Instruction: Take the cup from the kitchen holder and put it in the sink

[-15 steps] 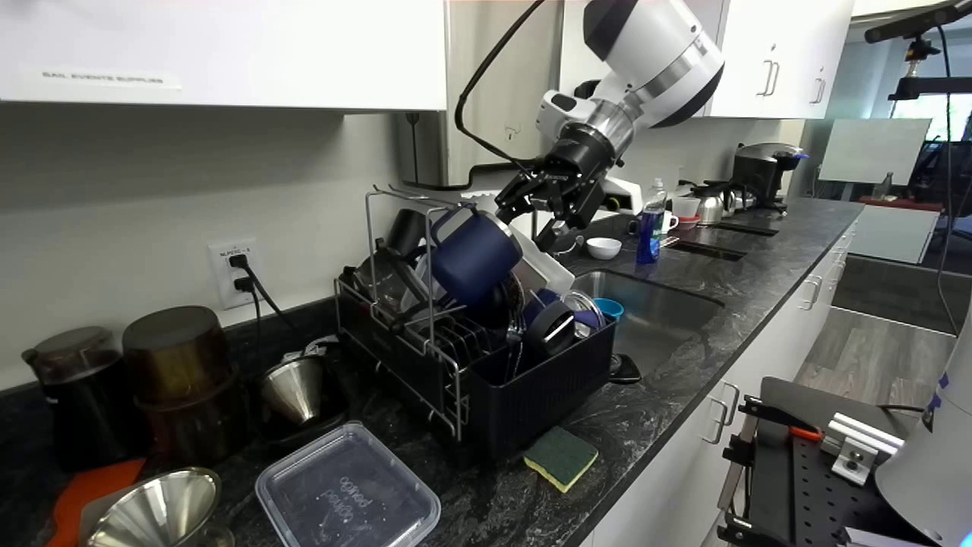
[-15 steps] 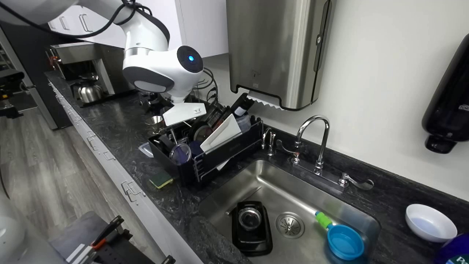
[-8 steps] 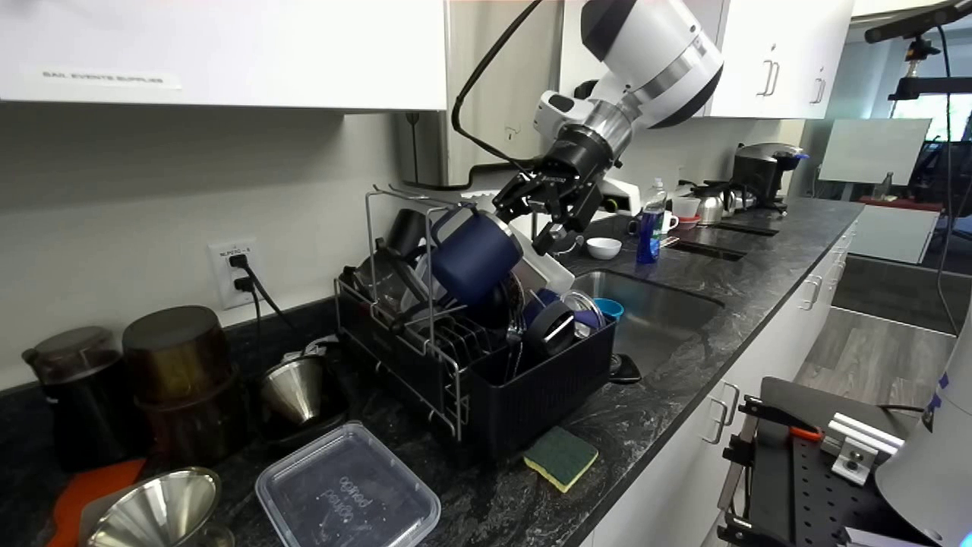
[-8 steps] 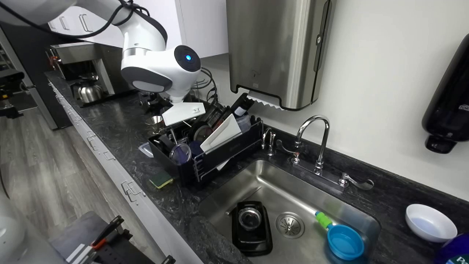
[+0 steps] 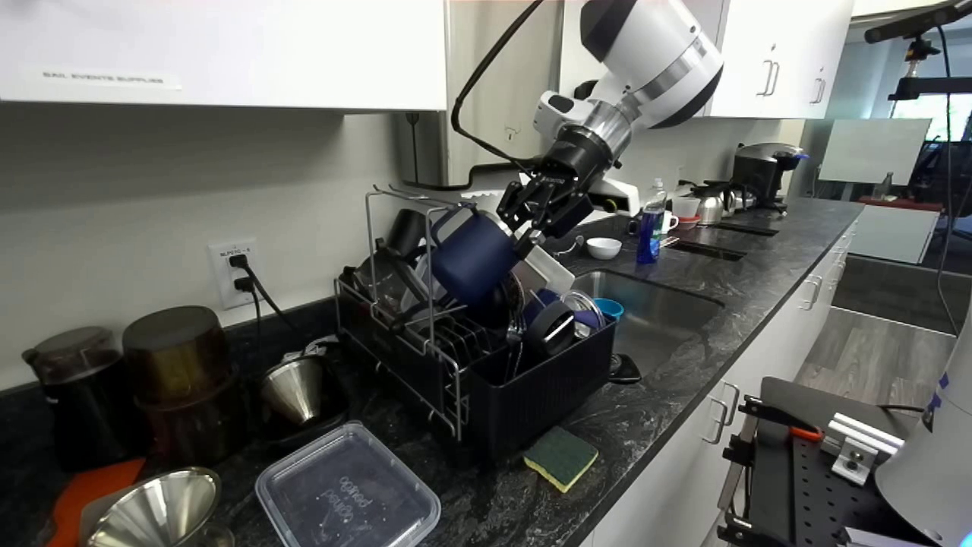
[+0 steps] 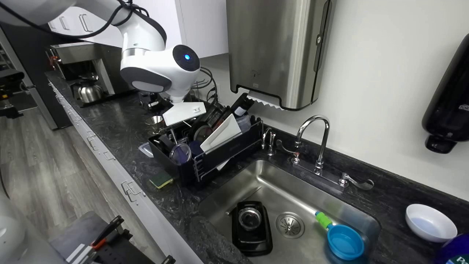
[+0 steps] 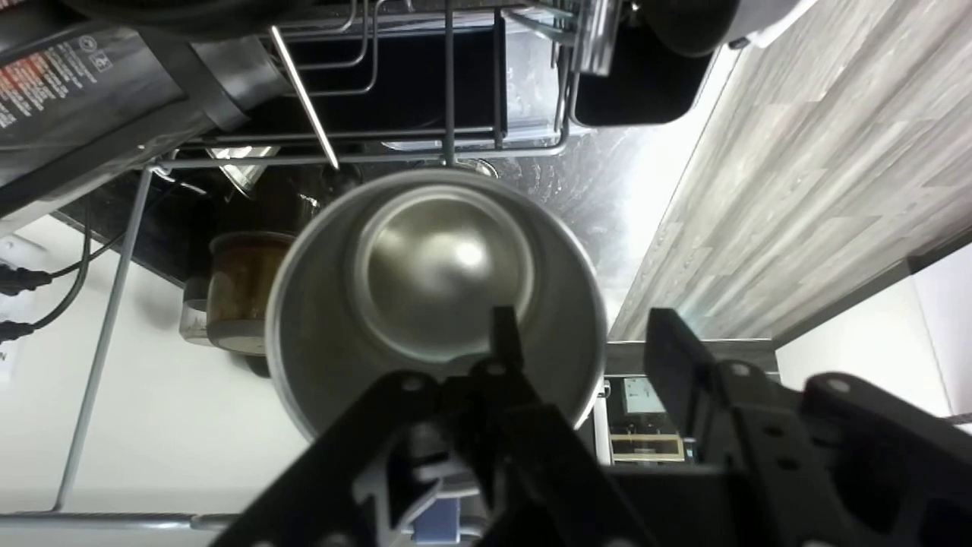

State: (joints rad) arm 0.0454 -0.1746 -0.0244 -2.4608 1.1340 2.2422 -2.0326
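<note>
The cup [image 5: 471, 258] is a dark blue mug with a steel inside, tilted in the upper part of the kitchen holder [image 5: 531, 395], a black dish rack with wire rails. Its mouth faces my gripper [image 5: 519, 232]. The wrist view looks straight into the cup [image 7: 448, 266]. There the gripper [image 7: 585, 327] stands partly open, one finger over the cup's mouth and the other outside, with the rim between them. A gap shows between the rim and the outer finger. The sink [image 6: 289, 198] lies beside the rack.
The rack also holds a white container [image 6: 223, 134], a black cup [image 5: 550, 330] and utensils. Inside the sink are a black tray [image 6: 253, 238] and a blue ladle [image 6: 344, 242]. A faucet [image 6: 322, 143] rises behind it. A steel dispenser [image 6: 274, 51] hangs above, close to the arm.
My gripper's fingers have drawn closer together around the cup's rim. The arm has shifted only slightly, and the cup stays where it was in the rack.
</note>
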